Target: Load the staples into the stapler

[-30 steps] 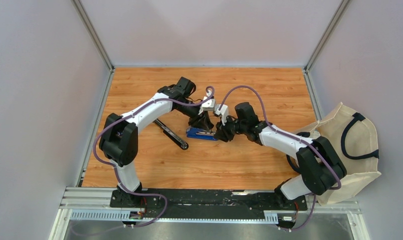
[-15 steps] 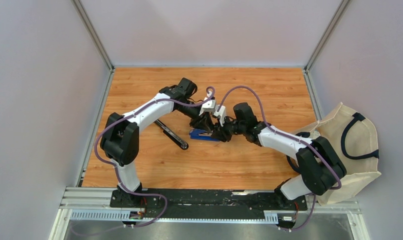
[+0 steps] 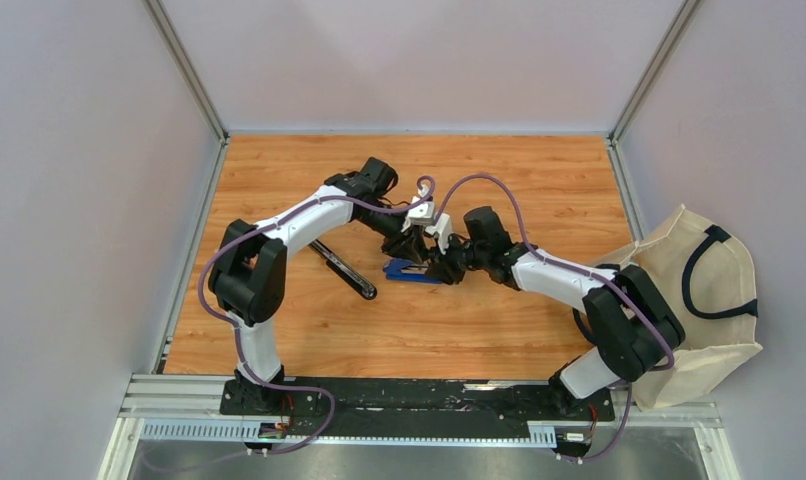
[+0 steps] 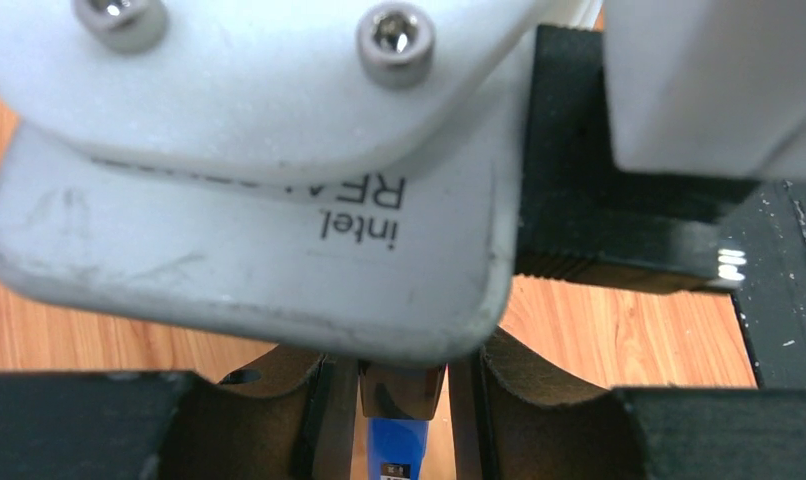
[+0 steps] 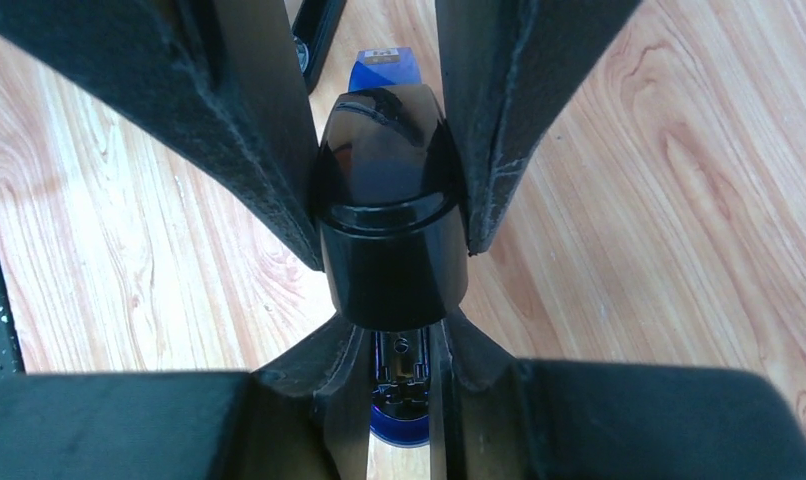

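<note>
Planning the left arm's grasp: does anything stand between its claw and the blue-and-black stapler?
Nothing visible does: the left claw straddles the blue-and-black stapler. The right arm's white wrist camera crowds in close, hiding the claw's tips in the left wrist view.

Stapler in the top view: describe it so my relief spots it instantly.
On the wooden table, find the middle, where the left end effector and right end effector meet. The blue stapler lies beneath them. Unlike the long black bar to its left, it is blue.
</note>
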Action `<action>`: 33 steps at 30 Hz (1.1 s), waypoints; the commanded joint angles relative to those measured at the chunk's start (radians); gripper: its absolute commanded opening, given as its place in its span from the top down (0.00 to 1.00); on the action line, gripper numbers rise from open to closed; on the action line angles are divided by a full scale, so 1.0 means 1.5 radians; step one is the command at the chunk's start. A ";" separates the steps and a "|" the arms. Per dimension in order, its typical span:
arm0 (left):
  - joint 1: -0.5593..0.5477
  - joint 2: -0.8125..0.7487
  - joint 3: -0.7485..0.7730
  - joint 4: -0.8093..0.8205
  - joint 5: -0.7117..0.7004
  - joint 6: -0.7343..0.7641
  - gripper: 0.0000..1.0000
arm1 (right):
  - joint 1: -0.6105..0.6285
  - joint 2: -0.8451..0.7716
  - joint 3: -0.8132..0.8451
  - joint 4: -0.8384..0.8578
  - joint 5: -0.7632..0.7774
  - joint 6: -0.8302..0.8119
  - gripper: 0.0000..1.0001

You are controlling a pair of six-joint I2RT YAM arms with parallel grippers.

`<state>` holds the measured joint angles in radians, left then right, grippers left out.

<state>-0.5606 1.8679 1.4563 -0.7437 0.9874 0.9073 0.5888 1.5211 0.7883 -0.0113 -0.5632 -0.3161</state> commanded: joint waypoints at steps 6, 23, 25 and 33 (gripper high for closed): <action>0.015 -0.037 0.003 0.078 -0.046 -0.034 0.88 | 0.024 0.052 0.032 -0.044 0.115 0.029 0.96; 0.081 -0.114 -0.070 0.184 -0.088 -0.100 0.89 | 0.044 0.112 0.047 -0.047 0.192 0.079 0.99; 0.087 -0.123 -0.076 0.190 -0.088 -0.104 0.89 | 0.046 0.118 0.048 -0.045 0.200 0.084 0.99; 0.097 -0.164 -0.118 0.232 -0.130 -0.129 0.91 | 0.048 0.129 0.047 -0.039 0.234 0.108 0.99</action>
<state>-0.4469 1.7252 1.2785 -0.5304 0.8562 0.7918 0.6632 1.6695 0.8829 0.0673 -0.3599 -0.2321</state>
